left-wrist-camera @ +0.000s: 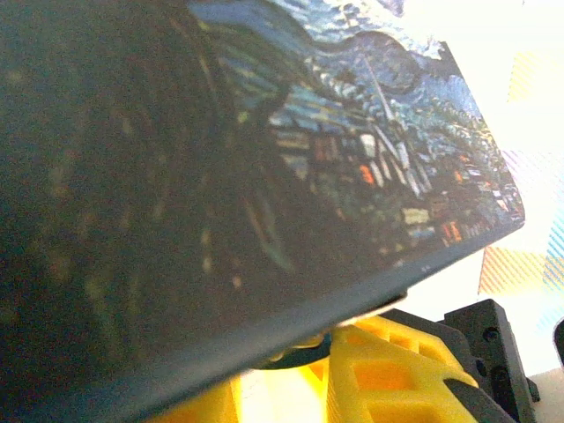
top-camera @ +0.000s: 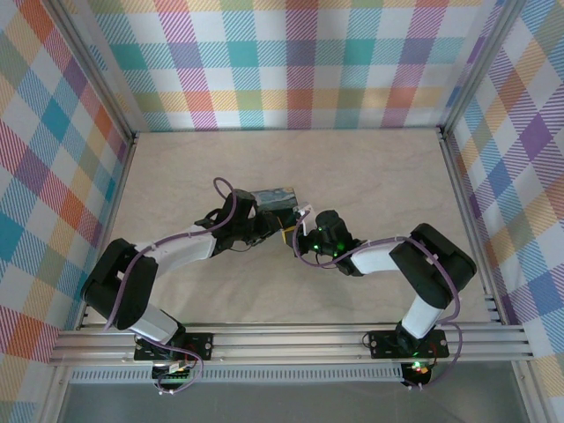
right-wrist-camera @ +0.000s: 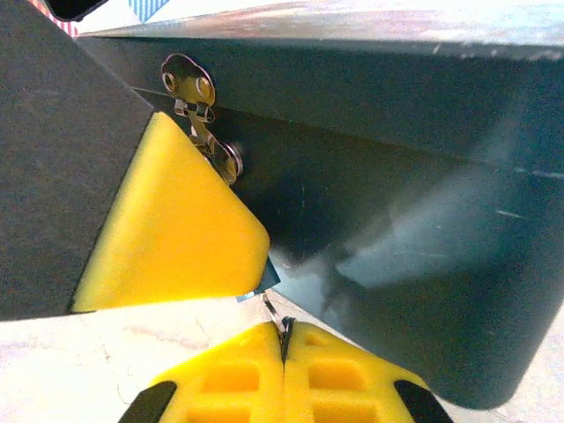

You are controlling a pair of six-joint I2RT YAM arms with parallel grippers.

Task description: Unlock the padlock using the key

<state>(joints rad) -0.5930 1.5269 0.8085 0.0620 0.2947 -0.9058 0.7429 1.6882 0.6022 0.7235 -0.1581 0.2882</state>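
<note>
The padlock (right-wrist-camera: 270,278) shows as a small blue corner peeking out under a wedge-shaped yellow pad (right-wrist-camera: 167,220), close against the dark side wall of the tin (left-wrist-camera: 264,176). Just below it, the key (right-wrist-camera: 275,315) is a thin, pale silvery sliver of metal running down at a slant. At the left, the left end effector (left-wrist-camera: 308,370) has ribbed yellow fingers under the tin's edge; they are slightly apart. The tin is rectangular, its lid painted with swirling blue sky and small orange-lit houses, its sides plain and glossy dark. A shiny silvery latch (right-wrist-camera: 201,115) with round riveted plates sits on that wall. At the right, the right end effector (right-wrist-camera: 284,339) has its yellow fingers pressed together, pinching the key's lower end above the pale, marbled surface (right-wrist-camera: 79,352).
</note>
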